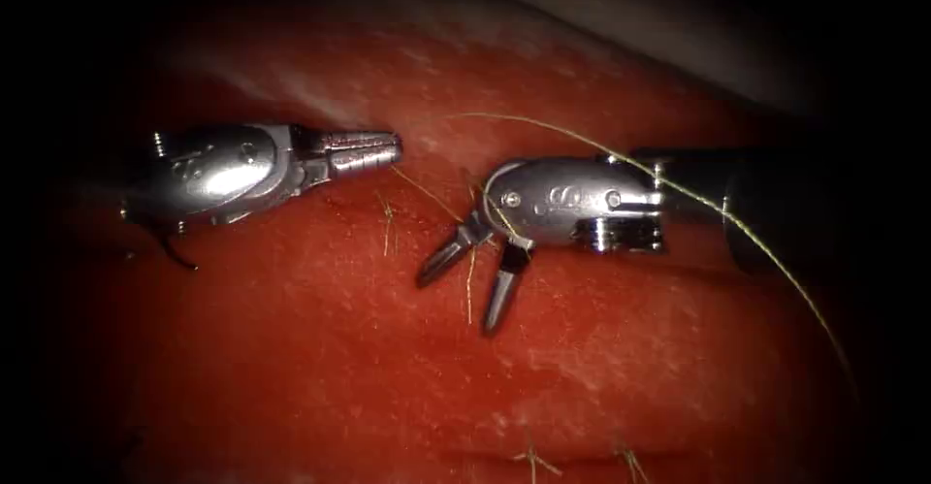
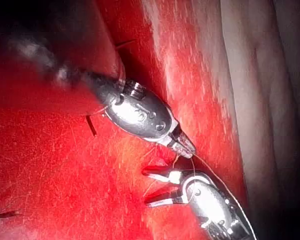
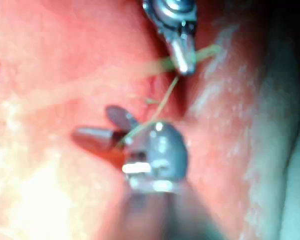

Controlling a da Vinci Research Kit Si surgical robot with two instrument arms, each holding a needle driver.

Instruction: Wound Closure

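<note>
The left hand (image 1: 388, 147) is sitting just beside the thread (image 1: 582, 140) with its two jaws pressed together, and I cannot tell if it is pinching the thread's end. The right hand (image 1: 464, 285) is hanging over the tissue (image 1: 291, 368) near the thread with its jaws spread wide, holding nothing. The thread is running across the right hand's wrist. I am spotting the needle's end just below the left hand. I think a slow, steady pull, free of that wrist, is working best here.
</note>
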